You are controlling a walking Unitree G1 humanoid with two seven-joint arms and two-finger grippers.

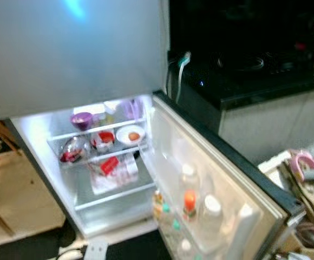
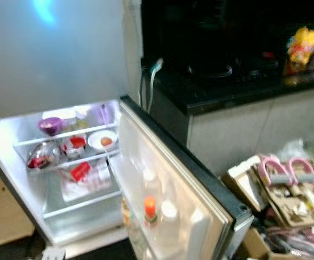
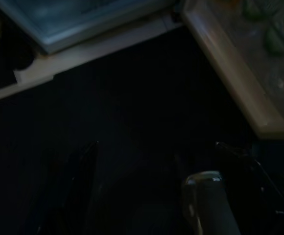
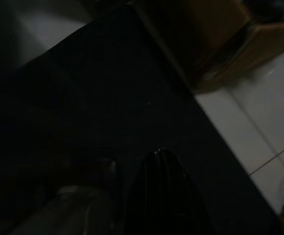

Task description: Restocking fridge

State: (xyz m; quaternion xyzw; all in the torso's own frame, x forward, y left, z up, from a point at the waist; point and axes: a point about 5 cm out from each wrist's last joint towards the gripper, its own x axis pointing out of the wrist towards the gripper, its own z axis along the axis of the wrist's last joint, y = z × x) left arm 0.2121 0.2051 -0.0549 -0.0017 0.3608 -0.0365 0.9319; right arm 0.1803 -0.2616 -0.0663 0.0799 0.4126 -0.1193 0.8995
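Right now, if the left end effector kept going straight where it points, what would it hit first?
Probably the dark floor just before the open fridge's base. The left end effector points down at it, though depth is hard to judge in the dark.

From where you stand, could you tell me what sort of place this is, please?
Most likely a home kitchen. An open fridge holds a purple bowl and a plate on lit shelves, bottles sit in its door, and a dark countertop runs beside it.

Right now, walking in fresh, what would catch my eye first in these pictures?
The lit fridge with its door swung wide open. On its shelves sit a purple bowl and a white bowl holding something orange, and bottles line the door rack. To the right, cardboard clutter with pink handles lies on the floor.
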